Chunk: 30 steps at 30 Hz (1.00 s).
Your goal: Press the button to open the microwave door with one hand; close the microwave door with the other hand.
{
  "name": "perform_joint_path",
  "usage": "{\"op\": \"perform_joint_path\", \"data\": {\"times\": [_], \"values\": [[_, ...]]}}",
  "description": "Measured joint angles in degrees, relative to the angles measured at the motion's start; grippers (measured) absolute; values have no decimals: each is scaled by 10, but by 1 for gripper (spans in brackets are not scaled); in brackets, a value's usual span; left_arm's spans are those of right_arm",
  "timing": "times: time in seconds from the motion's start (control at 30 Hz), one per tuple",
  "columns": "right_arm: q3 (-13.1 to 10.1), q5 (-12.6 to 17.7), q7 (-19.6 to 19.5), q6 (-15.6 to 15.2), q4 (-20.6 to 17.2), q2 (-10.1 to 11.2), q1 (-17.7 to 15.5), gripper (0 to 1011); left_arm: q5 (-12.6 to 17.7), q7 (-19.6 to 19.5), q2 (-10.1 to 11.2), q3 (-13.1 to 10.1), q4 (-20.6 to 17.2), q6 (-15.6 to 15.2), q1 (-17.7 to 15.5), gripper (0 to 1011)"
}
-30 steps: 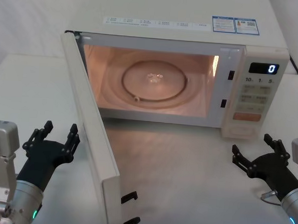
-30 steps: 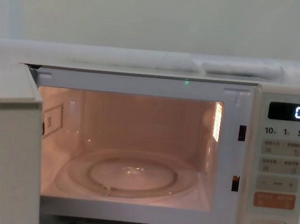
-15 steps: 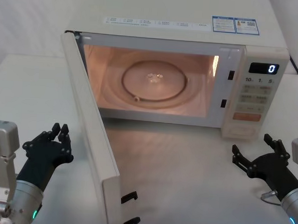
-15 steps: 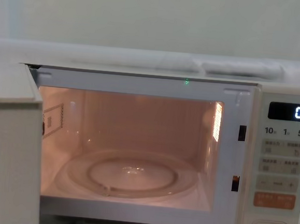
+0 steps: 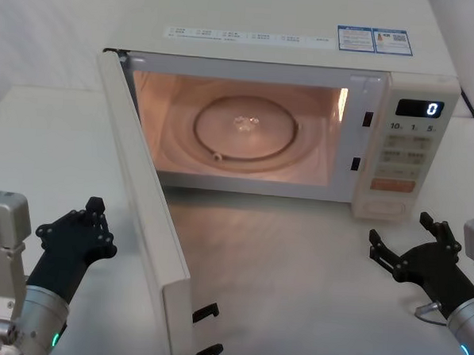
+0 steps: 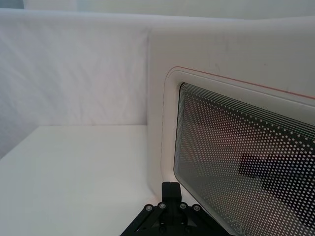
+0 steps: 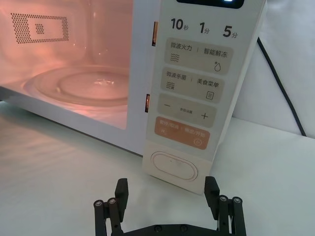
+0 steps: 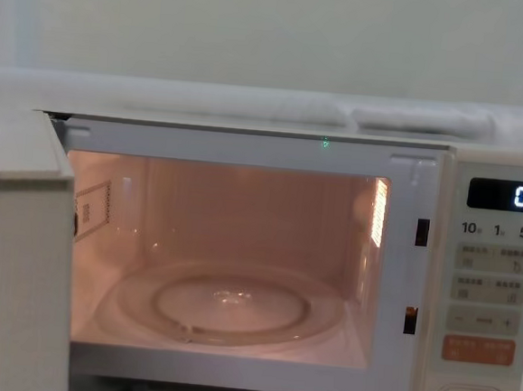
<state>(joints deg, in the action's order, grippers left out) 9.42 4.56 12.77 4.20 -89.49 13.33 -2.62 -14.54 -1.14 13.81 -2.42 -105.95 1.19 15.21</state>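
Observation:
The microwave door (image 5: 144, 212) stands swung wide open towards me on its left hinge, edge-on in the head view; its dotted glass window (image 6: 246, 162) shows close in the left wrist view. My left gripper (image 5: 95, 207) is shut with nothing in it, on the table just left of the door's outer face and apart from it. The wide cream button (image 5: 385, 206) sits at the bottom of the keypad panel. My right gripper (image 5: 400, 227) is open, low on the table a short way in front of the button (image 7: 174, 166), not touching it.
The lit cavity holds a glass turntable (image 5: 246, 129). An orange key (image 7: 181, 136) sits just above the button. A black cable (image 7: 280, 83) runs behind the microwave's right side. White table (image 5: 294, 292) lies bare between the door and the right gripper.
My left gripper's fingers have come together from spread apart to shut, staying where it was. The door and the right gripper have not moved.

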Motion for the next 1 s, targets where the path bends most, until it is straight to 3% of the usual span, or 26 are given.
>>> {"op": "perform_joint_path", "data": {"times": [0.33,0.6,1.0], "values": [[0,0,0,0,0,0,0,1000,1,-11,-3,3,-3,-2,1,0],[0,0,0,0,0,0,0,1000,-10,-43,1,22,-33,-9,23,0],[0,0,0,0,0,0,0,1000,-58,-112,42,99,-121,-9,85,0]]}}
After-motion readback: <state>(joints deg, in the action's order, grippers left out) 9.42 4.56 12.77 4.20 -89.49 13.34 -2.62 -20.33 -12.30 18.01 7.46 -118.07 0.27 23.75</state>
